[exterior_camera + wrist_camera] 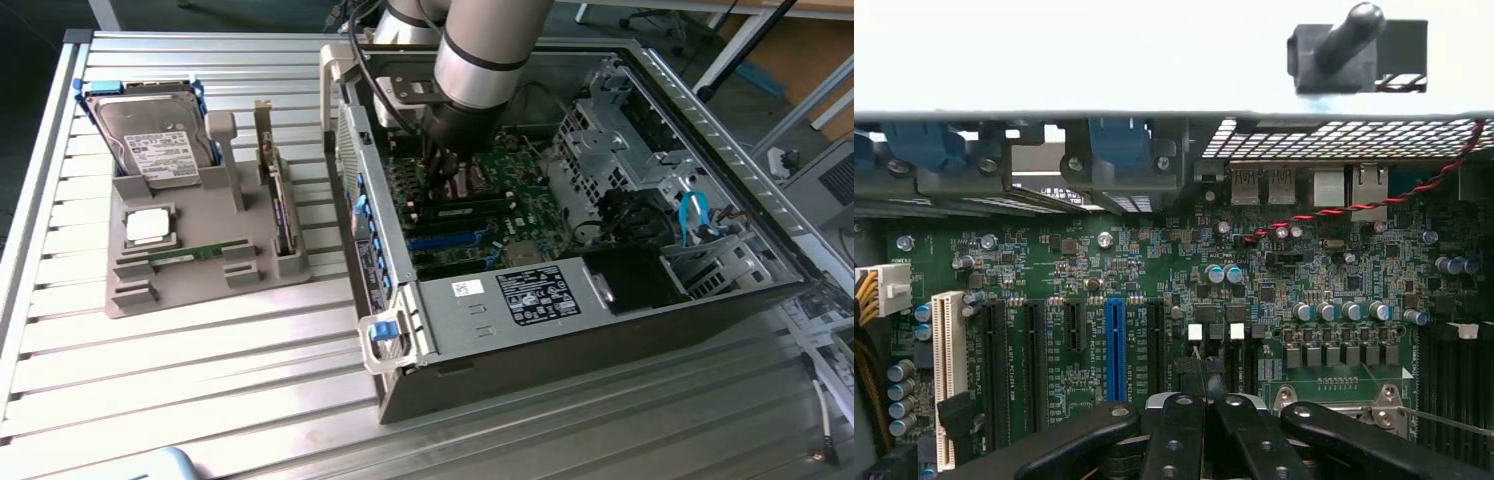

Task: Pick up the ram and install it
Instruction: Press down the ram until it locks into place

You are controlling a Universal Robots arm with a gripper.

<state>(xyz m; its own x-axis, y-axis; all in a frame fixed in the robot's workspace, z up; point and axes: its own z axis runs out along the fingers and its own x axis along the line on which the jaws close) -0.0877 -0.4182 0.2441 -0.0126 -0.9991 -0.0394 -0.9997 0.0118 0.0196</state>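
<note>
here, our gripper (1204, 420) sits low in the open case (441, 300), fingers together.
we see nothing clearly between its tips, so we can't tell whether it has a ram; one ram (200, 254) lies flat in the tray (200, 285) at the exterior view's left, kept easy to reach. beyond the tips lies the board (1154, 270); slots and case walls crowd close, little side room.
</note>
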